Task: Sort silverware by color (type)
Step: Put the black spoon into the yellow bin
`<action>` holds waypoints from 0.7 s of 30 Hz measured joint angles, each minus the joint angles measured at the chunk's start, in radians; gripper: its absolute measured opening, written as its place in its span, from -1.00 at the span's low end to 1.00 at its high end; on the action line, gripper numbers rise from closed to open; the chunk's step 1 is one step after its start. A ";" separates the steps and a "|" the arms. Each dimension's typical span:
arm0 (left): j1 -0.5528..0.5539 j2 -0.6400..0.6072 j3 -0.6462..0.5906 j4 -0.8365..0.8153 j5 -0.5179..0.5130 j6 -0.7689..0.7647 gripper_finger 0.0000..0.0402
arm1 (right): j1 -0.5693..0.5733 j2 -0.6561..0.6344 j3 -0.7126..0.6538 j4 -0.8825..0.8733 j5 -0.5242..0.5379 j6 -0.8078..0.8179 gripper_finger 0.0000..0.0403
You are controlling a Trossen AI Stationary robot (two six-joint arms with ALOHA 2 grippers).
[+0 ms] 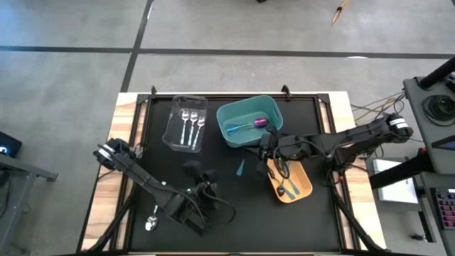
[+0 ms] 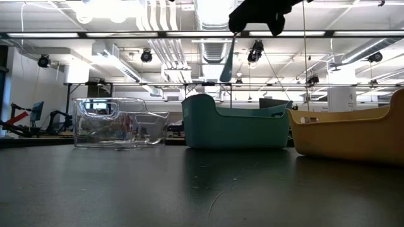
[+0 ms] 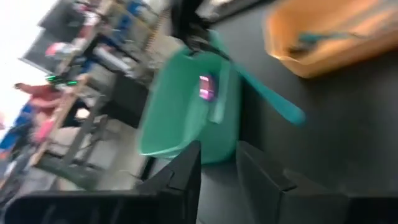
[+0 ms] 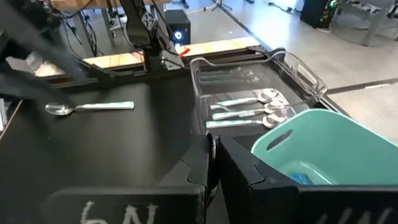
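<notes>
My right gripper (image 1: 264, 148) is shut on a teal-handled utensil (image 1: 240, 168), in the air just in front of the teal bin (image 1: 250, 107). That bin holds a purple-blue spoon (image 1: 261, 122) and a teal-handled piece (image 1: 237, 129). Three silver spoons (image 1: 190, 125) lie flat in the clear bin (image 1: 175, 114). Teal-handled utensils (image 1: 285, 186) lie in the orange bin (image 1: 304, 186). One silver spoon (image 1: 151, 221) lies on the mat near the left front corner. My left gripper (image 1: 202, 181) is open, over the mat's front middle, and holds nothing. My right gripper pinches the teal-handled utensil by its upper end (image 3: 210, 48), coming from above. The utensil is lifted clear of the table and hangs slanting below the fingers, its broad teal free end (image 3: 291, 113) lowest. In the right wrist view the fingers hide the contact.
The three bins stand in a row across the far half of the black mat (image 1: 213, 235): clear on the left, teal in the middle, orange to the right and nearer. Wooden table edges (image 1: 106, 185) frame the mat. In the right wrist view the loose spoon (image 4: 87, 107) lies alone.
</notes>
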 joint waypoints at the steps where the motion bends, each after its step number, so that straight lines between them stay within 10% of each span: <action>1: 0.000 0.000 -0.001 0.025 0.032 0.037 -0.61 | 0.000 -0.006 0.000 -0.010 -0.001 0.004 -0.94; 12: 0.011 -0.006 -0.154 0.702 0.677 0.844 -0.94 | 0.029 -0.005 0.000 -0.030 -0.030 -0.010 -0.94; 21: 0.107 -0.178 -0.475 1.117 0.820 0.833 -1.00 | 0.122 -0.005 0.000 -0.057 -0.037 -0.045 -0.94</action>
